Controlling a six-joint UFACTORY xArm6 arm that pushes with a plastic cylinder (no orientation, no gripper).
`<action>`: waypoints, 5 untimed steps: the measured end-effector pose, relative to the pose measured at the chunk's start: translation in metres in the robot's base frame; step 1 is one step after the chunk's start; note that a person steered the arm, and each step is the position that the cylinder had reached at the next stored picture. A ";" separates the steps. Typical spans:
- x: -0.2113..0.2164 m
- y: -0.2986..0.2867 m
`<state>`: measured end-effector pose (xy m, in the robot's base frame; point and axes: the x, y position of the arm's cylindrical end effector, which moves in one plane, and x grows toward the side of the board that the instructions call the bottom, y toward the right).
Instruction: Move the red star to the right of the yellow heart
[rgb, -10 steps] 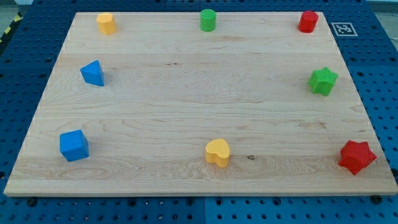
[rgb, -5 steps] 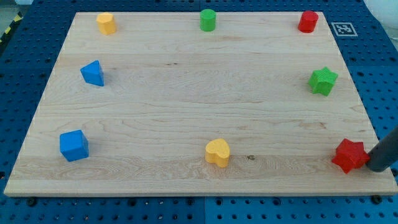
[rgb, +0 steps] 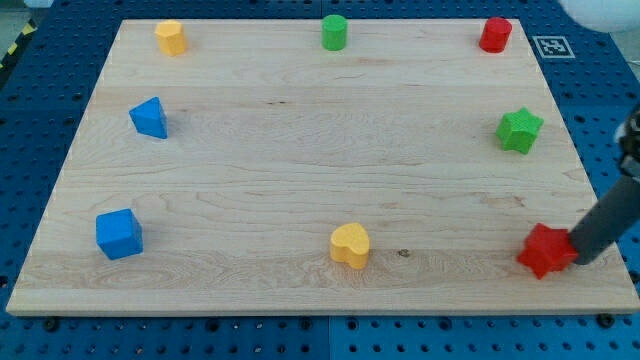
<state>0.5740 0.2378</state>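
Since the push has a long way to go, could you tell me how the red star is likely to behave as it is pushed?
The red star looks squat and flat-based, so it should slide rather than tip. My tip presses one point at its right side, so it may well rotate. The wooden board looks smooth, so probably little drag.

No readable words or numbers; only a black-and-white fiducial marker (rgb: 553, 46) sits on the blue pegboard (rgb: 600, 100), well above my tip (rgb: 583, 260).

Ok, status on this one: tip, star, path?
My tip against the red star, on its right side in view. Yellow heart well to view's left. No block between them.
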 end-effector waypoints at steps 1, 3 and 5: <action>0.000 -0.039; 0.000 -0.119; -0.038 -0.132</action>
